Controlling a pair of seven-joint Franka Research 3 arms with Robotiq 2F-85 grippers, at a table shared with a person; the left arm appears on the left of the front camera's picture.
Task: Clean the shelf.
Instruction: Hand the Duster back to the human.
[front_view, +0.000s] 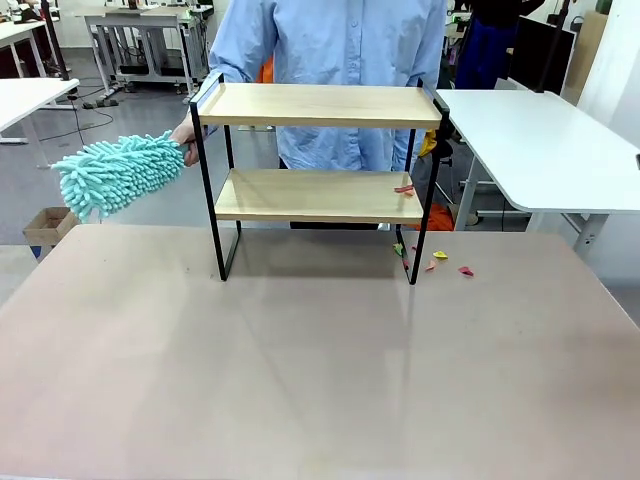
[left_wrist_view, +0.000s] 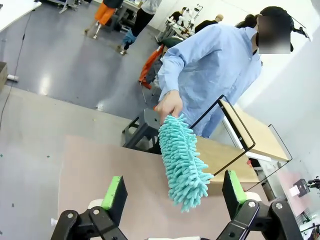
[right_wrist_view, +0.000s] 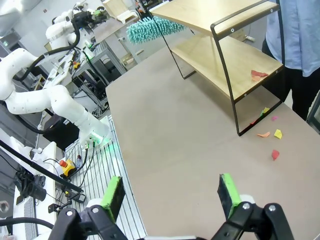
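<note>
jaws: left gripper (left_wrist_view: 172, 197) apart, right gripper (right_wrist_view: 170, 194) apart | shelf (front_view: 318, 178) upright, long axis left-right, open front facing robot

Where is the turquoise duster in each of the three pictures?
Front view: duster at the left, beside the shelf's left end, held in a hand.
Left wrist view: duster in the centre, hanging down from the hand.
Right wrist view: duster at the top, left of the shelf.
Shared landmark: the shelf.
</note>
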